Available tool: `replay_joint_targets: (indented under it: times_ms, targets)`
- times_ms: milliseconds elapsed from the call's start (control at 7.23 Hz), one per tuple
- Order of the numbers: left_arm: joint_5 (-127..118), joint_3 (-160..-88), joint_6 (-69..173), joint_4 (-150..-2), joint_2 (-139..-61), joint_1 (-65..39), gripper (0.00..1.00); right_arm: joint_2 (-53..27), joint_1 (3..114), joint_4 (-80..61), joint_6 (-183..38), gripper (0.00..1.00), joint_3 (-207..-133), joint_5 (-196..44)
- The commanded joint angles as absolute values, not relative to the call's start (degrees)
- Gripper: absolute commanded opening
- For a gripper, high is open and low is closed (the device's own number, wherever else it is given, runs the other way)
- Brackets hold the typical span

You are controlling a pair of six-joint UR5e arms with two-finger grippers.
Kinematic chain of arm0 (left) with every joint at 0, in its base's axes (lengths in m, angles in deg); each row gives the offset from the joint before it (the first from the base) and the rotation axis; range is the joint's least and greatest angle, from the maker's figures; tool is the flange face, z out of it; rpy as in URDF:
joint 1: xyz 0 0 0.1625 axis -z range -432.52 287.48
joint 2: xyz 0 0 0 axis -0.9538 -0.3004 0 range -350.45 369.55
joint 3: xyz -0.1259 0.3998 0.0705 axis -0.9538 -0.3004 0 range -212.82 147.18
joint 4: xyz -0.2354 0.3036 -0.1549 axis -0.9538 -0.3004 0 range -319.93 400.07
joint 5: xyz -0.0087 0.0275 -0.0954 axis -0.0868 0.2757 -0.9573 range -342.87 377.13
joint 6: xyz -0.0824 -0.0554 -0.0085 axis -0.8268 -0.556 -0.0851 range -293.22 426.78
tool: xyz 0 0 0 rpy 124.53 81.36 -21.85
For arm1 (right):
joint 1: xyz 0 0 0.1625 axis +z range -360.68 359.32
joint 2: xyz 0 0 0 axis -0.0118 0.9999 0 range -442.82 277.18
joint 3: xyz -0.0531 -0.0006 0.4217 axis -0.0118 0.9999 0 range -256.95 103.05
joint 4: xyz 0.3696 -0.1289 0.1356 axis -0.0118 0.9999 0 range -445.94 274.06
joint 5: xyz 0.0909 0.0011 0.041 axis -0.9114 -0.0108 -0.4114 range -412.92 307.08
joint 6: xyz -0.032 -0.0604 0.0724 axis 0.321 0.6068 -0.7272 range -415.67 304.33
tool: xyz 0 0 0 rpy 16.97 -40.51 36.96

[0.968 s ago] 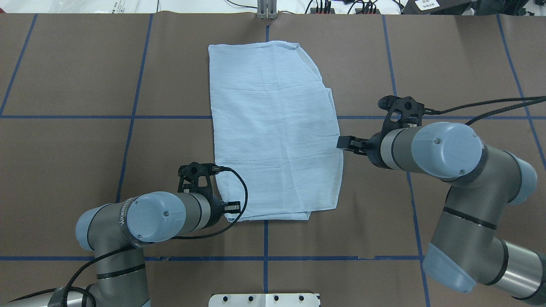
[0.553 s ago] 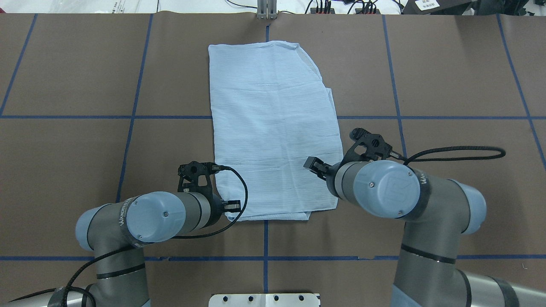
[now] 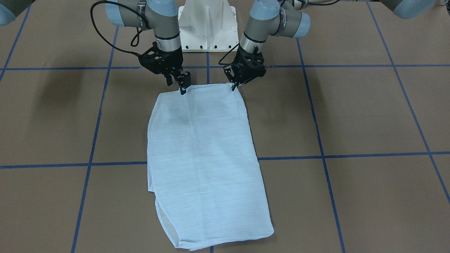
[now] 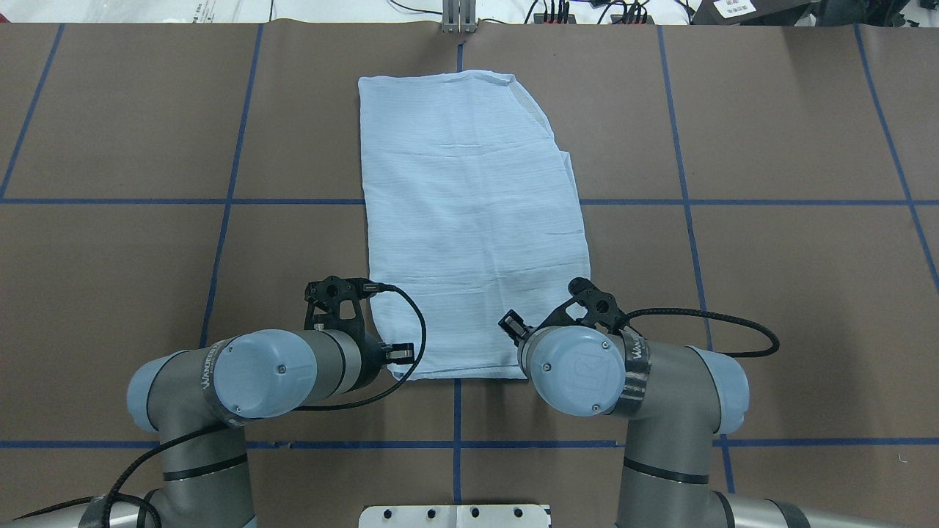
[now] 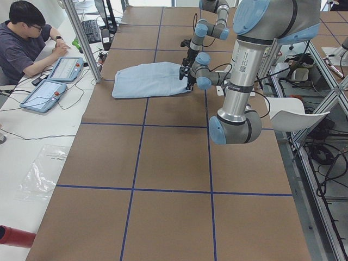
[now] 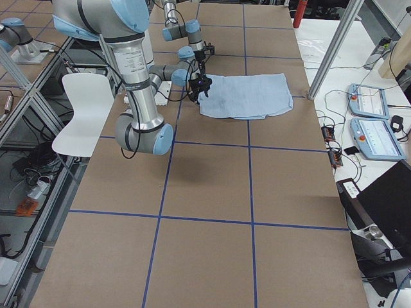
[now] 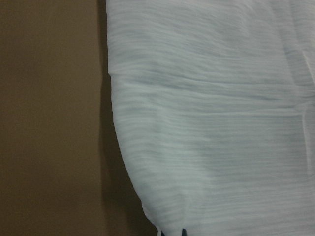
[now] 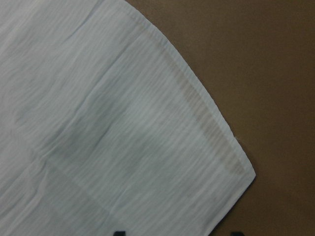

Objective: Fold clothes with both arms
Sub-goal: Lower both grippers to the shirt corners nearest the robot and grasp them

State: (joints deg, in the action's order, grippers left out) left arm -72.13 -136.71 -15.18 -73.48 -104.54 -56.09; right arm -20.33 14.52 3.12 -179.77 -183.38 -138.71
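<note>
Two near corners of the shirt (image 3: 204,158) have my attention. From the front camera, my left gripper (image 3: 233,86) meets one corner, and my right gripper (image 3: 178,86) hangs over the other with its jaws apart. The shirt lies flat on the table (image 3: 351,112), folded into a long panel running away from my base. From overhead, the left gripper sits at the cloth's near left corner; the right one is above the cloth by the near right corner, which my wrist hides. Both side views show the grippers at the shirt's end nearest me, too small to judge. My left wrist camera shows fingertips (image 7: 160,232) close together, clamping the cloth's edge. My right wrist camera shows fingertips (image 8: 118,233) wide apart above the hemmed corner, holding nothing.
</note>
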Motion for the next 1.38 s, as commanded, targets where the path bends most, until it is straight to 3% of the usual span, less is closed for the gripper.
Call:
replay_joint_targets:
  times_ms: [0, 830, 968, 1245]
  targets:
    - [-72.1, -136.9, -15.1, -73.5, -104.5, -56.1, 0.0, -22.1, 13.6, 6.2, -182.1, 0.77, -182.6, -138.6]
    - [-72.1, -137.7, -15.1, -73.5, -104.3, -56.0, 0.0, -25.0, 11.7, 6.3, -185.8, 0.74, -177.9, -136.7]
    - [-72.1, -137.7, -15.1, -73.5, -104.3, -56.0, 0.0, -25.0, 11.8, 6.3, -187.6, 0.59, -177.9, -135.9]
    - [-72.1, -137.7, -15.1, -73.5, -104.3, -56.0, 0.0, -25.3, 11.8, 6.3, -189.6, 0.0, -177.9, -135.3]
